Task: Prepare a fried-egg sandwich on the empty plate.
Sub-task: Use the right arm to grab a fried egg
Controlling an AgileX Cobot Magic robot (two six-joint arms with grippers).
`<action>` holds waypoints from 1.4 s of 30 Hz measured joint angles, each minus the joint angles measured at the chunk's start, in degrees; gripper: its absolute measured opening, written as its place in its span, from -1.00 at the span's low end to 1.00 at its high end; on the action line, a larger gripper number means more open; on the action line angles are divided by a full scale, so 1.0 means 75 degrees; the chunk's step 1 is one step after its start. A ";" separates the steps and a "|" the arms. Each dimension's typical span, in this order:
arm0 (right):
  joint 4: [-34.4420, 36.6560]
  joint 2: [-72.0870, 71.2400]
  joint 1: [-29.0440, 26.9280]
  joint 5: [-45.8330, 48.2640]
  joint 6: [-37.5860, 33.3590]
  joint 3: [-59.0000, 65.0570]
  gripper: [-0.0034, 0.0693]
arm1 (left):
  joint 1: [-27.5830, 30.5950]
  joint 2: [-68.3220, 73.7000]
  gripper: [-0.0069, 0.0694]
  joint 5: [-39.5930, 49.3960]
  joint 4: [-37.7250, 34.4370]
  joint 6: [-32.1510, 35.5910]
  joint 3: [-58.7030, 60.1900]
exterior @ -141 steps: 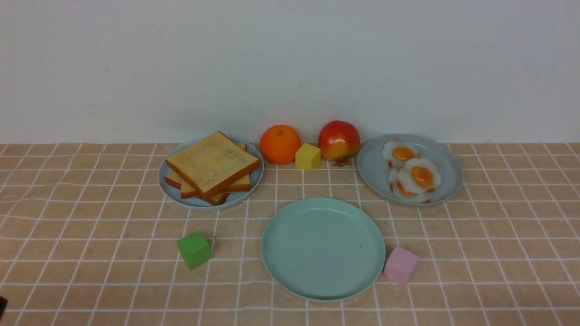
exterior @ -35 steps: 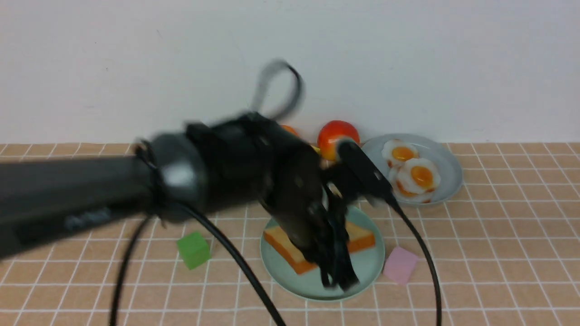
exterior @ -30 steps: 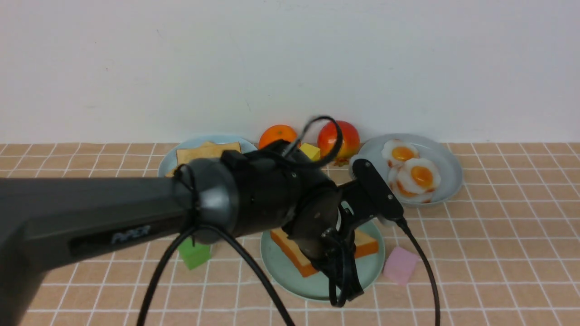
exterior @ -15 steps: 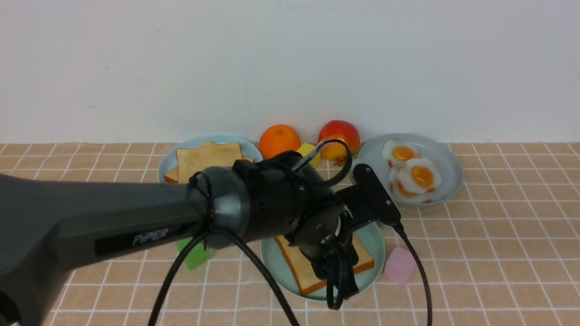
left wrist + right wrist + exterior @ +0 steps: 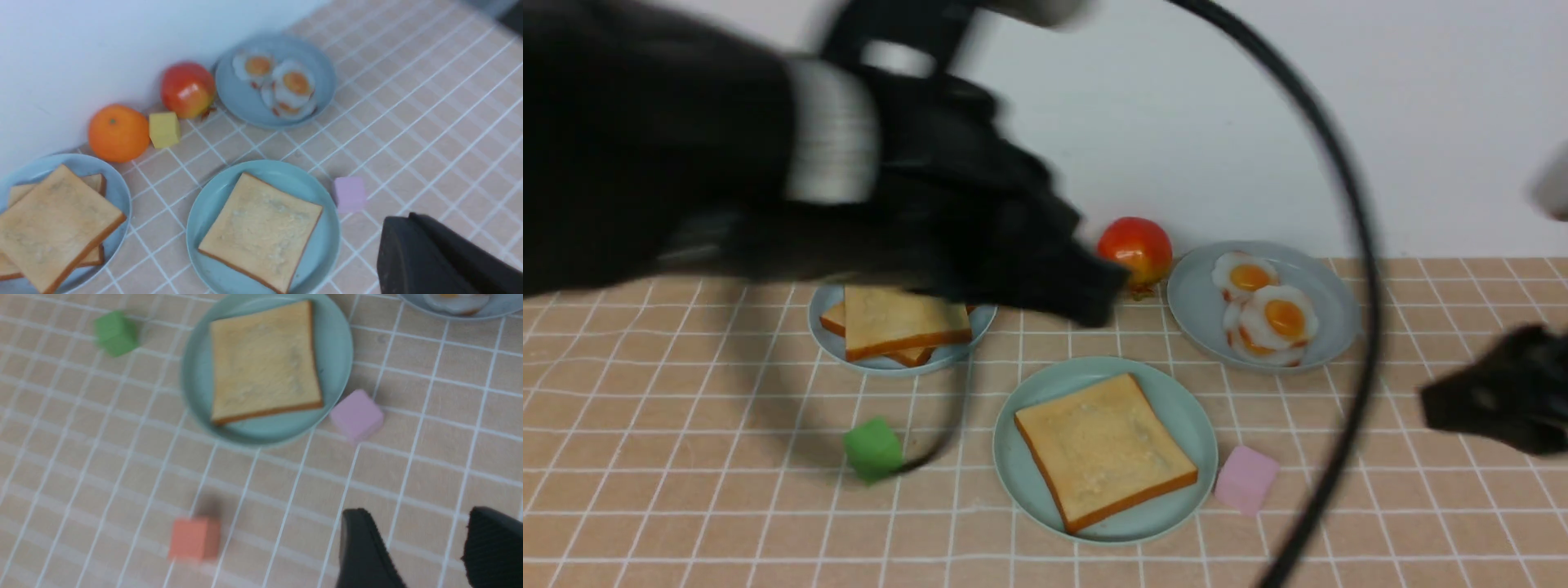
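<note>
With one toast flat on the green plate at lower centre, the fried eggs lie upper right, up and left of the right claw, jaws wide and empty, nearer than the closed, empty left claw.

- The mint-green plate, bare at the start, now carries one toast slice. It lies flat and has not turned since half a second ago.
- The toast stack on the pale blue plate is one slice shorter. Its top slice now sits squarer to me than the old one did.
- My left gripper was low over the mint-green plate a moment ago. It has let go and lifted up and back to the left, and its jaws have closed on nothing.
- My right gripper, out of sight before, has come in from the right with its jaws apart.
</note>
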 joint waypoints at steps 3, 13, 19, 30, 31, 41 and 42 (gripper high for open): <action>-0.0161 0.1318 -0.0010 -0.0763 0.0042 -0.0302 0.08 | 0.0000 -0.1468 -0.85 -0.0490 -0.0026 -0.0059 0.1257; 0.0085 0.5177 -0.1434 -0.0580 -0.0045 -0.3222 0.07 | 0.0000 -0.4212 -0.85 -0.2080 0.0471 -0.1461 0.3822; 0.0614 0.7445 -0.2063 0.0410 -0.0329 -0.5520 0.11 | 0.0000 -0.4151 -0.85 -0.2460 0.0638 -0.1981 0.4102; 0.1211 0.9670 -0.2345 0.1413 -0.0404 -0.8418 0.38 | 0.0000 -0.4105 -0.85 -0.2560 0.0638 -0.2246 0.4102; 0.1347 0.9810 -0.2345 0.1384 -0.0411 -0.8520 0.39 | 0.0000 -0.4105 -0.85 -0.2560 0.0638 -0.2246 0.4102; 0.1689 1.0227 -0.2345 0.0953 -0.0517 -0.8588 0.40 | 0.0000 -0.4088 -0.85 -0.2575 0.0638 -0.2252 0.4102; 0.1697 1.0227 -0.2345 0.0946 -0.0513 -0.8588 0.40 | 0.0000 -0.4087 -0.85 -0.2575 0.0638 -0.2252 0.4102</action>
